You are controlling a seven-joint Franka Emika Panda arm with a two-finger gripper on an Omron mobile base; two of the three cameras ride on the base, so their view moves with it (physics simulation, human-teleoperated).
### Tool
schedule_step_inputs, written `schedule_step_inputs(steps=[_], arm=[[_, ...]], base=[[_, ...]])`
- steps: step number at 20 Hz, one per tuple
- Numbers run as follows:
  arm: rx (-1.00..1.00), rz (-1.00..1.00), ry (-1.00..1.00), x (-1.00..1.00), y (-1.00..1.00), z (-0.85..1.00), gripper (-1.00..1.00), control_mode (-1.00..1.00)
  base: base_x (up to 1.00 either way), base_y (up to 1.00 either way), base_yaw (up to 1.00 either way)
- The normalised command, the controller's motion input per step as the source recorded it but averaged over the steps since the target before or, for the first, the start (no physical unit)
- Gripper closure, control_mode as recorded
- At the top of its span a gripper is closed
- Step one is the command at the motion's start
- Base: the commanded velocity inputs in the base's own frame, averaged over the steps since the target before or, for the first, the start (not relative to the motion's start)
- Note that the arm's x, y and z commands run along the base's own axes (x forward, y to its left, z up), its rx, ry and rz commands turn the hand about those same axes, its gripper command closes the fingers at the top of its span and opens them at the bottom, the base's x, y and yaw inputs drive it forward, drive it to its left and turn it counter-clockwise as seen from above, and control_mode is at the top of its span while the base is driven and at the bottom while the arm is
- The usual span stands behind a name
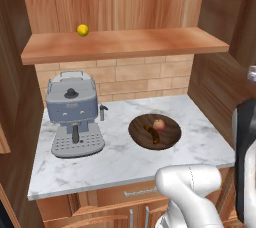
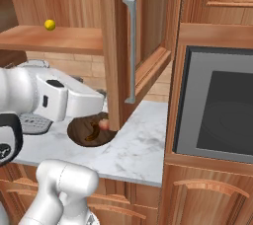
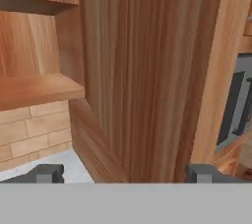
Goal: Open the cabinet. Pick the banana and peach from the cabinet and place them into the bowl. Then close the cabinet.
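- Now the gripper [image 3: 125,175] is standing spread wide and holding nothing. Its two dark fingertips [image 3: 47,173] are sitting well apart, facing the inner face of the cabinet door [image 3: 147,70] that is hanging open just above and beside the bowl.
- That door's long silver handle [image 2: 129,51] is showing on its outer face, on the side turned away from the bowl. The gripper is not touching it.
- The cabinet [image 1: 125,2] is standing open, so I am judging the first step as done. Its shelf [image 1: 125,44] is lying in plain sight, above and behind the bowl.
- The bowl [image 1: 172,139] is sitting on the marble counter [image 1: 115,159], just beside the grey coffee machine [image 1: 72,109].
- The peach [image 1: 159,124] is resting inside the bowl, towards its far rim.
- A darker, elongated yellow-brown fruit is lying in the bowl touching the peach, and I am taking it for the banana [image 1: 151,135]. At this size I am not certain.
- A small round yellow fruit [image 1: 83,30] is sitting on the shelf, well above the bowl and off towards the coffee machine's side. It is looking more like a lemon than a banana.
- So both fruit steps are looking finished, and closing the cabinet is what is remaining. That is probably calling for a push on the open door above the bowl.
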Motion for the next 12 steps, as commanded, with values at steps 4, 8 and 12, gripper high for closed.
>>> schedule_step_inputs(steps=[4, 8, 12], arm=[[0.00, -0.01, -0.37, -0.93, -0.03, 0.51, -1.00, -1.00], [0.03, 0.03, -0.27, -0.18, 0.00, 0.24, -1.00, -1.00], [0.22, 0.28, -0.05, 0.35, 0.00, 0.04, -1.00, -1.00]], base=[[0.00, 0.00, 0.00], [0.00, 0.00, 0.00], [0.00, 0.00, 0.00]])
